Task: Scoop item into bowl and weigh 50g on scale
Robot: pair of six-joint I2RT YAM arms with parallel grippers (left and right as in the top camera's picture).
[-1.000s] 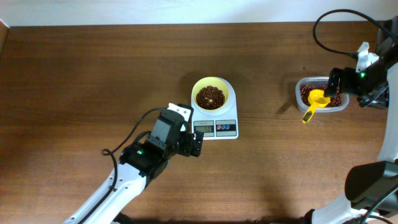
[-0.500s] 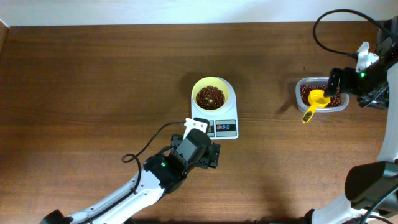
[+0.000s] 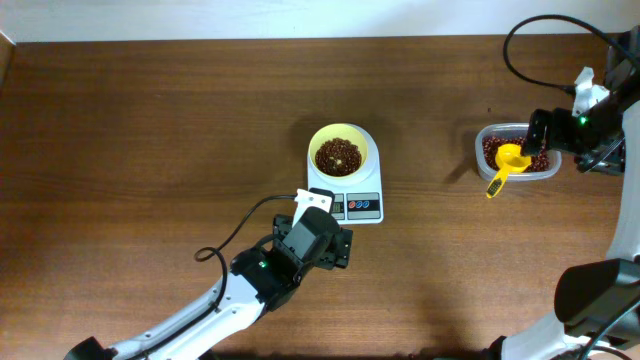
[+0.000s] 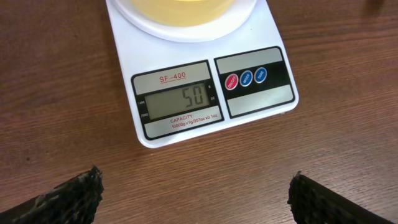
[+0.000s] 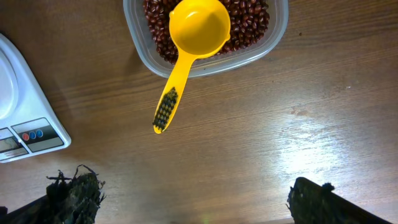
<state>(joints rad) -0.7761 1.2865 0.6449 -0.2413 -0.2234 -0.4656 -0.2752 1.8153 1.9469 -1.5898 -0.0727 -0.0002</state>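
Observation:
The pale yellow bowl [image 3: 339,150] holds a heap of dark red-brown beans [image 3: 338,155] and stands on the white scale [image 3: 362,208]. In the left wrist view the scale's display [image 4: 179,101] reads 50, and the bowl's lower rim [image 4: 180,5] shows at the top. My left gripper [image 4: 196,196] is open and empty just in front of the scale. My right gripper [image 5: 193,199] is open and empty beside the clear tub [image 5: 273,37] of beans [image 5: 252,18], where the yellow scoop [image 5: 196,34] rests with its handle over the rim.
The clear tub [image 3: 480,143] with the scoop [image 3: 508,165] sits at the right of the brown wooden table [image 3: 150,130]. The left arm [image 3: 250,275] reaches in from the front edge. Black cables hang at the far right.
My left gripper moved from the scale's left side to its front about a second ago, and has held still since. The right arm, scoop and bowl have not moved.

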